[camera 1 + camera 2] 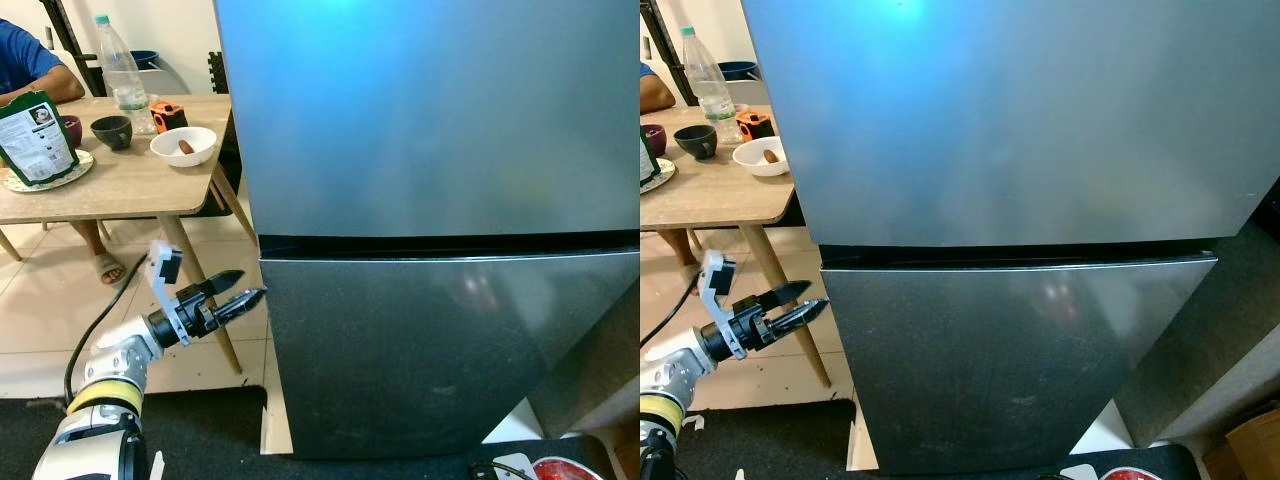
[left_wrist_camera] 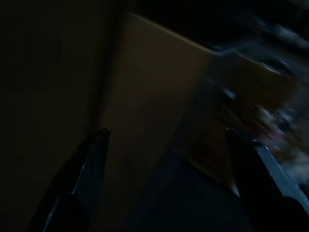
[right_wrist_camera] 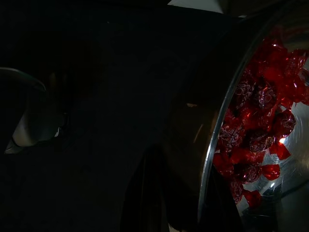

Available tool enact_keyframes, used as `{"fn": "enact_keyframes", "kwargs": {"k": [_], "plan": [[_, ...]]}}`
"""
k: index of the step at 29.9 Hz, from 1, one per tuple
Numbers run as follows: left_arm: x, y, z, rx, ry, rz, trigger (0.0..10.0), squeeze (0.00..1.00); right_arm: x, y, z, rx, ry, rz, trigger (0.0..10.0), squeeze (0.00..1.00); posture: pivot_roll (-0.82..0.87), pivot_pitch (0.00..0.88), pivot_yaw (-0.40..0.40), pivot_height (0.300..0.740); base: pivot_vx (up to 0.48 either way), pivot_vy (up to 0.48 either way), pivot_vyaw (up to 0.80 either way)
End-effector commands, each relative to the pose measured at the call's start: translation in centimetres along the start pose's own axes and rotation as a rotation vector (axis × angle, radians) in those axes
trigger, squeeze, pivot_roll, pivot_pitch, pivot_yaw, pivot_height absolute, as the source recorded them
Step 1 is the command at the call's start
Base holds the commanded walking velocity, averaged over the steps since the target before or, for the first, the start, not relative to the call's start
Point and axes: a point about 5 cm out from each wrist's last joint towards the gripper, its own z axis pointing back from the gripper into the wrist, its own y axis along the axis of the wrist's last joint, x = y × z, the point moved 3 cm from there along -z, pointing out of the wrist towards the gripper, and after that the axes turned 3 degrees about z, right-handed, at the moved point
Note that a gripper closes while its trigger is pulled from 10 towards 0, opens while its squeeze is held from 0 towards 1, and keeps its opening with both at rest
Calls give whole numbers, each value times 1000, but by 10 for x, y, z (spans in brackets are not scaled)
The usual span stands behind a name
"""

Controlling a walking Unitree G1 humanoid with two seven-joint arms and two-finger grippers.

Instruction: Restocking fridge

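I see a fridge (image 1: 430, 200) in smooth brushed metal — faintly glossy; pale matt wood surface (image 1: 120, 185); candy wrappers (image 3: 256, 130) look like shiny foil.

Tall grey fridge (image 1: 430, 200) stands upright (both doors shut)

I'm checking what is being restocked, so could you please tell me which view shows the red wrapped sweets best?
The right wrist view: the red wrapped sweets lie bright inside a metal bowl. The eye views catch just a red sliver at the bottom edge; the left wrist view is dark and blurred.
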Motion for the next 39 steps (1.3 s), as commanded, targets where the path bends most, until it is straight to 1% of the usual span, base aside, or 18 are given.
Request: {"fn": "enact_keyframes", "kwargs": {"k": [1,8,9,10,12,15,20,21,24,26,27,28,29,30,33,34,36,39], "plan": [[2,12,3,-60,-45,-51,10000,0,2,2,0,7,-17,-15,10000,0,-59,13,-9,740,0,0,0],[1,17,3,-81,-67,-47,10000,0,2,1,0,6,-18,-16,10000,0,-60,14,-7,740,0,0,0],[-1,18,3,-95,-56,-49,10000,0,2,1,0,5,-18,-18,10000,0,-63,14,-4,740,0,0,0],[-10,26,-2,-82,36,-96,10000,0,1,0,0,3,-18,-20,10000,0,-65,15,-5,740,0,0,0],[-10,26,-2,-82,36,-96,10000,0,1,0,0,3,-18,-20,10000,0,-65,15,-5,740,0,0,0],[-18,39,-10,-40,122,-143,10000,0,1,-1,0,1,-17,-20,10000,0,-64,18,-5,740,0,0,0],[-19,43,-14,-19,144,-151,10000,0,1,-1,0,0,-18,-19,10000,0,-64,18,-5,740,0,0,0],[-18,42,-19,-28,120,-142,10000,0,2,-1,0,0,-19,-19,10000,0,-64,18,-5,740,0,0,0],[-18,42,-19,-28,120,-142,10000,0,2,-1,0,0,-19,-19,10000,0,-64,18,-5,740,0,0,0],[-15,41,-24,-49,84,-135,10000,0,2,-2,0,0,-20,-18,10000,0,-74,23,-11,740,0,0,0],[-8,38,-30,-80,4,-117,10000,0,3,-2,0,-1,-22,-17,10000,0,-78,19,-13,740,0,0,0],[-8,38,-30,-80,4,-117,10000,0,3,-2,0,-1,-22,-17,10000,0,-78,19,-13,740,0,0,0],[1,34,-35,-114,-95,-94,10000,0,4,-2,0,-1,-25,-16,10000,0,-78,19,-13,740,0,0,0],[1,34,-35,-114,-95,-94,10000,0,4,-2,0,-1,-25,-16,10000,0,-78,19,-13,740,0,0,0],[27,12,-45,-234,-330,-38,10000,0,6,-2,0,0,-30,-16,10000,0,-76,14,-13,740,0,0,0],[27,12,-45,-234,-330,-38,10000,0,6,-2,0,0,-30,-16,10000,0,-76,14,-13,740,0,0,0],[38,3,-50,-251,-396,-22,10000,0,6,-1,0,1,-31,-18,10000,0,-77,8,-13,740,0,0,0],[47,-4,-53,-255,-443,-10,10000,0,6,-1,0,3,-31,-18,10000,0,-75,4,-13,740,0,0,0]]}}
